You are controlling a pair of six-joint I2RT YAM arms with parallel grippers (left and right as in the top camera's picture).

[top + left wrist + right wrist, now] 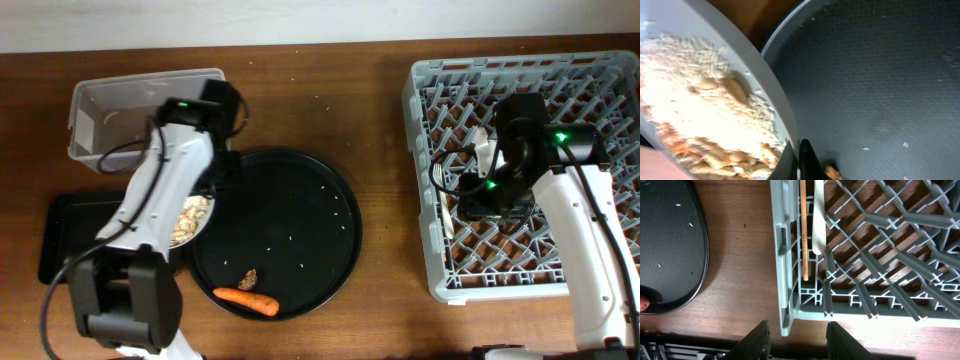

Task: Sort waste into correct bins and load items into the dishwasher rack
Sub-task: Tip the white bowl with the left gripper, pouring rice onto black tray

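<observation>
My left pincer (799, 161) is pinched on the white bowl (765, 85) rim, rice inside. The black tray (60, 235) sits just left. Right pincer (799, 332) spread, empty.

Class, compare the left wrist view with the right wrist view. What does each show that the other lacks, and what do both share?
Left wrist only: the white bowl, holding pale rice and food scraps, with the left gripper shut on its rim. Right wrist only: the dishwasher rack, with the white plastic fork and a thin wooden stick lying inside its edge, and the open right gripper below. Both: the round black platter flecked with rice grains, and the wooden table.
</observation>
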